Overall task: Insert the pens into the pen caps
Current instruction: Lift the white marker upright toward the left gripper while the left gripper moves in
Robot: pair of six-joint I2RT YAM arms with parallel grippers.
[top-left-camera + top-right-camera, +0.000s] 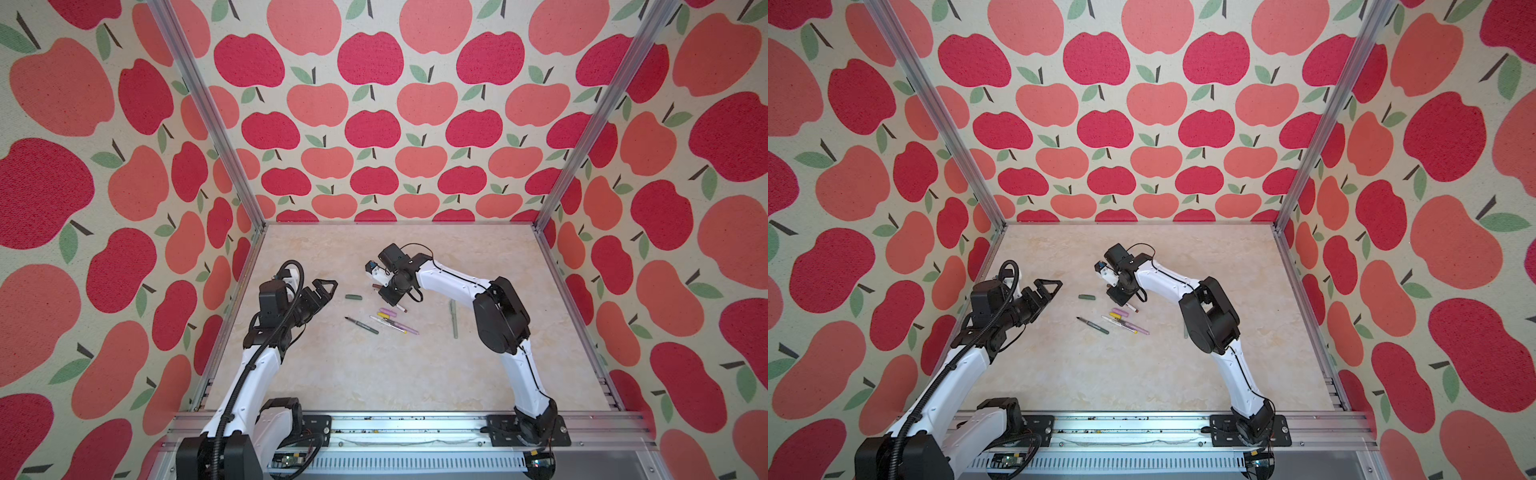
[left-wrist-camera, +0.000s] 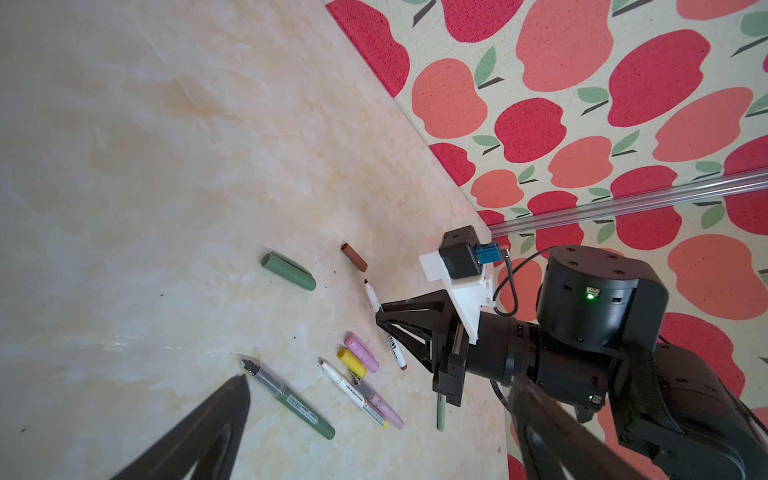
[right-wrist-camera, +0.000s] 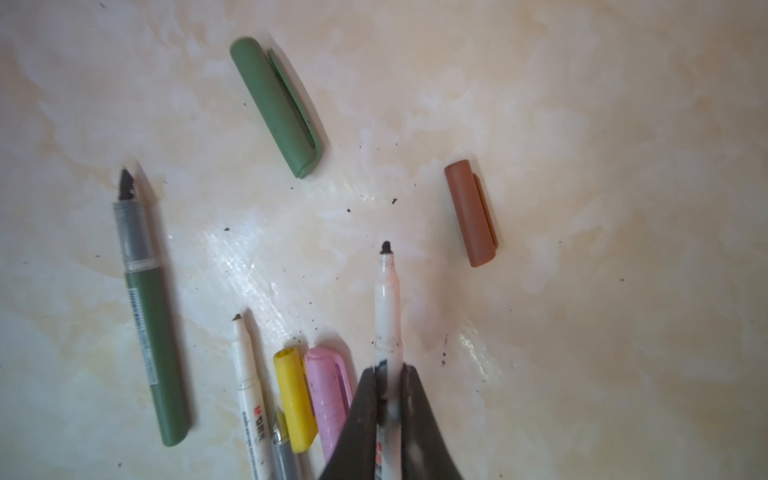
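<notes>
My right hand (image 3: pixel 388 370) is clenched on the white barrel of the brown-ended pen (image 3: pixel 386 299). The pen's dark tip points out ahead of my fingers and stops just short of the brown cap (image 3: pixel 471 214), a little to one side and not touching it. Whether the pen is lifted clear of the marbled worktop (image 3: pixel 623 124) is hard to judge from these angles. My right arm reaches in with the elbow high and the wrist bent down over the pens.

The dark green cap (image 3: pixel 276 106) lies near the brown cap, on the side toward my left arm. The uncapped dark green pen (image 3: pixel 151 332) lies farther off on that side. The yellow cap (image 3: pixel 295 399) and pink cap (image 3: pixel 328 395) lie side by side against my gripping fingers. The sage green pen (image 1: pixel 454 319) lies well apart from the brown cap, beyond my right forearm.

My left hand (image 1: pixel 330 286) hangs released, jaws wide and empty, past the dark green cap.
</notes>
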